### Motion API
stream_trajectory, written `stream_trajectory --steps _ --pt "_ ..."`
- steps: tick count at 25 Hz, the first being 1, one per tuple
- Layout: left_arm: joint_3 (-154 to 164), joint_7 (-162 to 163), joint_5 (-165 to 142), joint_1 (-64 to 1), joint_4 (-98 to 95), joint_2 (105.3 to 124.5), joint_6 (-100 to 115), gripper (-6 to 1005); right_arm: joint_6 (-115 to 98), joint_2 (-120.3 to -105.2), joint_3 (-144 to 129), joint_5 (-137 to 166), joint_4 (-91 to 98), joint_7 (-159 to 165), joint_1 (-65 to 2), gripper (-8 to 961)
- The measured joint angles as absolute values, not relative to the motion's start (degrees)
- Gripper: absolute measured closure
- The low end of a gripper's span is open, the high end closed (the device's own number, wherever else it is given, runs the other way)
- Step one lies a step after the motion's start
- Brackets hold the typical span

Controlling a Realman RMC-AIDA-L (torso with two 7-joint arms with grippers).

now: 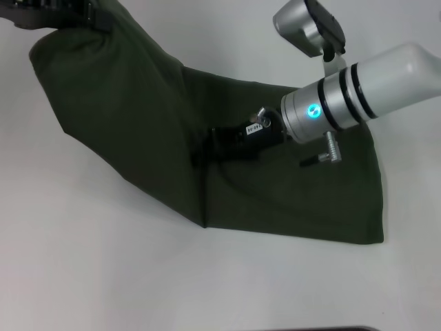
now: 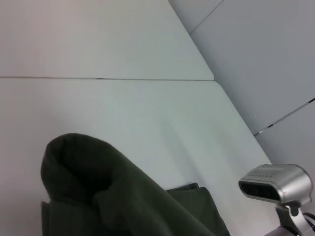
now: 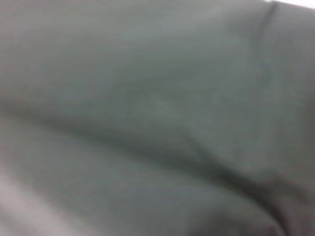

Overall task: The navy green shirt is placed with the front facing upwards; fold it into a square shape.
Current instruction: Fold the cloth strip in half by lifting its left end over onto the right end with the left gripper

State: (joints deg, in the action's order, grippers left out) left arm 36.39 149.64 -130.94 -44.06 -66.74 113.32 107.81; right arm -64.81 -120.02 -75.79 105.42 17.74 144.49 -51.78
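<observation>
Navy green shirt (image 1: 138,124) hoisted by left gripper (image 1: 58,17), right gripper (image 1: 231,145) pinning mid-cloth, finger states indiscernible; risk: slippage skewing fold.

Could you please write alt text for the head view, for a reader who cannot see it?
A dark olive-green shirt lies partly folded on a white table, its far left corner lifted toward the left tool at the picture's top edge. The right tool presses down on the shirt's middle.

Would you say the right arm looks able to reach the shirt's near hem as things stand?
Probably yes: the right gripper is already low over the navy green shirt, and nothing lies between it and the near hem.
</observation>
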Motion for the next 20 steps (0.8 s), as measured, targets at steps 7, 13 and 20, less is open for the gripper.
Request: stream_trajectory --steps 7,13,20 --pt "36.2 149.9 -131.1 -43.8 -66.7 113.1 107.2 932 -69.4 -118.08 -75.6 105.4 26.9 146.0 -46.5 932" --pt "36.2 149.9 -131.2 -43.8 -66.7 113.09 106.9 932 -69.4 -115.3 -75.2 105.5 27.3 146.4 -43.5 929" --pt "36.3 150.1 -130.8 -44.2 -66.7 113.09 107.3 932 -69.5 -115.16 -75.1 107.3 27.4 146.4 -42.9 925"
